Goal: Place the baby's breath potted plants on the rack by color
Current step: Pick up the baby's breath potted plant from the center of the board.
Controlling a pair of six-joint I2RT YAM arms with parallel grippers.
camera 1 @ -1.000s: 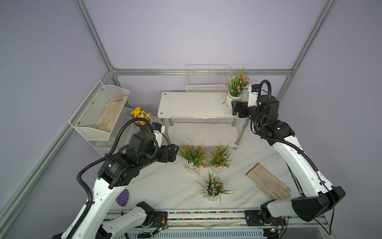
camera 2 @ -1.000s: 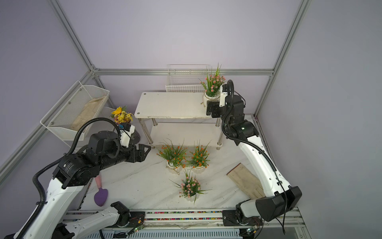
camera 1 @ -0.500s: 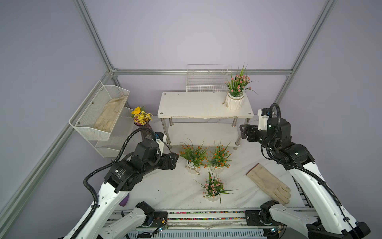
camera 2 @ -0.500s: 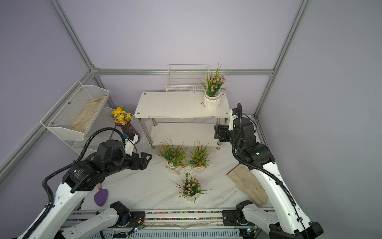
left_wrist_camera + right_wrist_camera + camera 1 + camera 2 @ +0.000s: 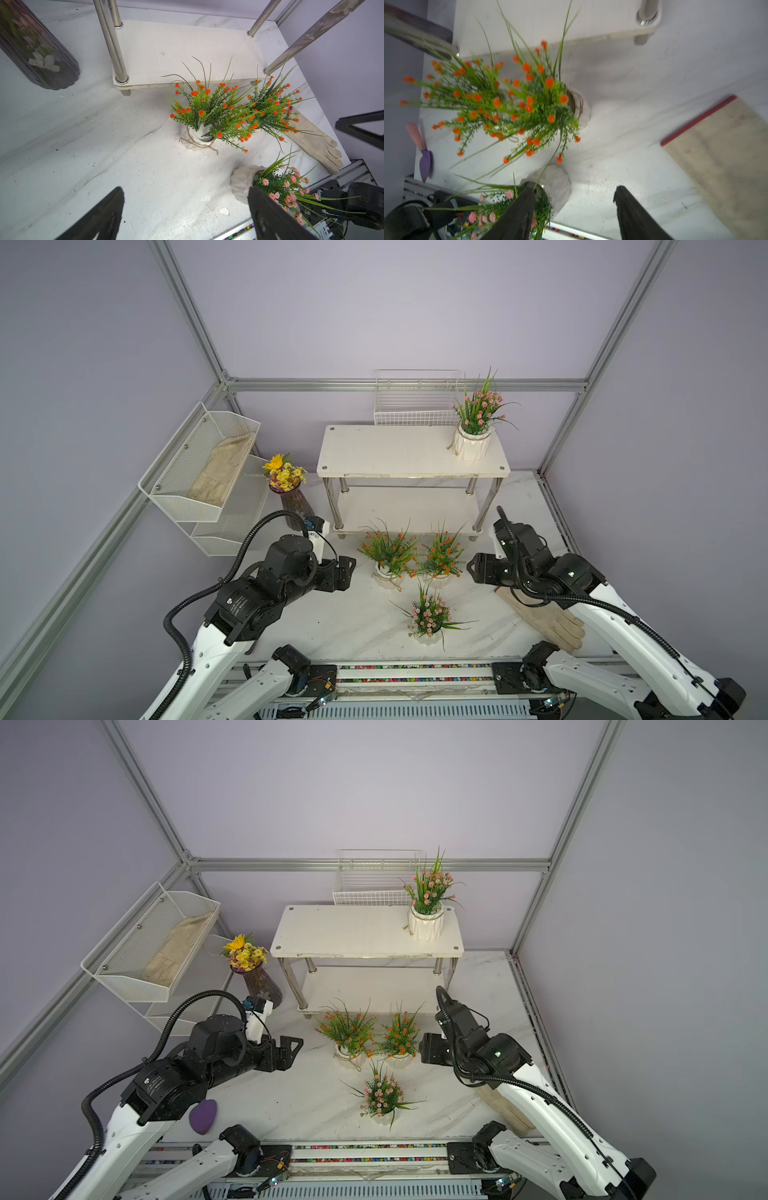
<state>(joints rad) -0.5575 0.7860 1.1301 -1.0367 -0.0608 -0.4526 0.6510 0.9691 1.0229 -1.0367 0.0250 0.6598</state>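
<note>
While the loose pink plant [image 5: 428, 616] stands nearest the front edge of the marble table [image 5: 316, 626], the left gripper [image 5: 348, 572] hangs wide and empty and the right gripper [image 5: 473, 568] has its jaws apart on nothing, flanking the left orange plant [image 5: 388, 553] and right orange plant [image 5: 442, 556]. Each grasp should probably take the ribbed pot low, under the leaves, kept upright. Beyond, the rack [image 5: 395, 452] carries the shelved pink plant [image 5: 473, 427] at its top board's right end; its lower board is bare; lilac walls [image 5: 374, 302] close the booth.
</note>
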